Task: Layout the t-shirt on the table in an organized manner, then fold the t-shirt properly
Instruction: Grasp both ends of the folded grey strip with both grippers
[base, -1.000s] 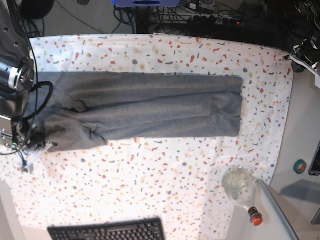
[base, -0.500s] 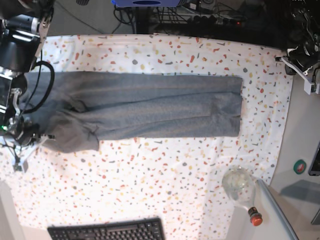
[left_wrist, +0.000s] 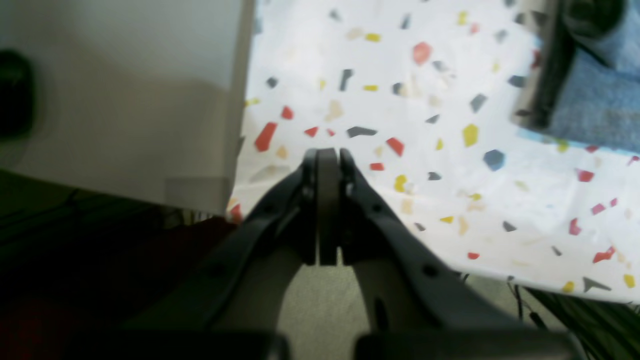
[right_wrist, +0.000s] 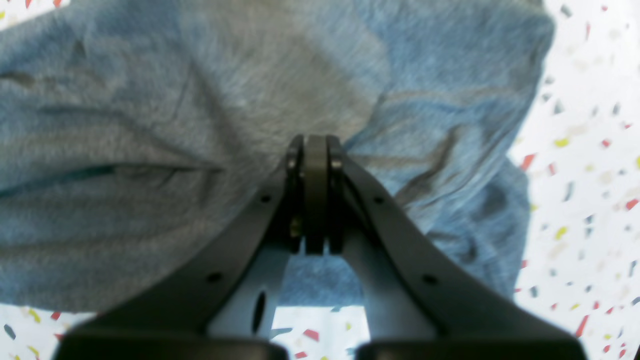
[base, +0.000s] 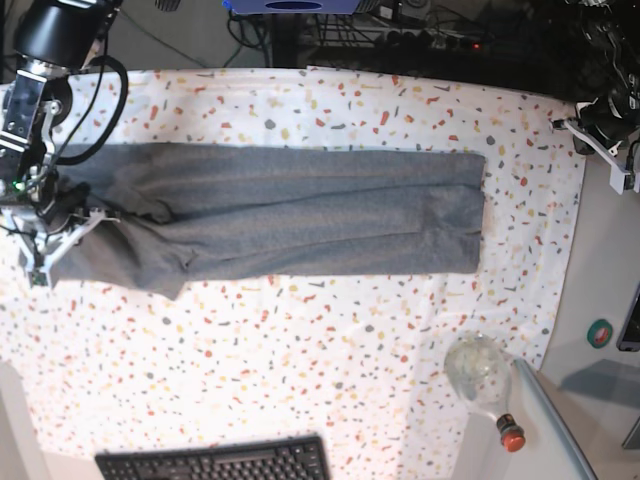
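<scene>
The heather-grey cotton t-shirt lay as a long band across the speckled white table, its rumpled end under the closed, apparently empty right gripper, the pinched-together left gripper well off the far end.

The near half of the table is bare cloth, open to a gripper between the t-shirt and the keyboard at the near edge. A glass bottle lies at the near right corner. Cables crowd beyond the far edge.
</scene>
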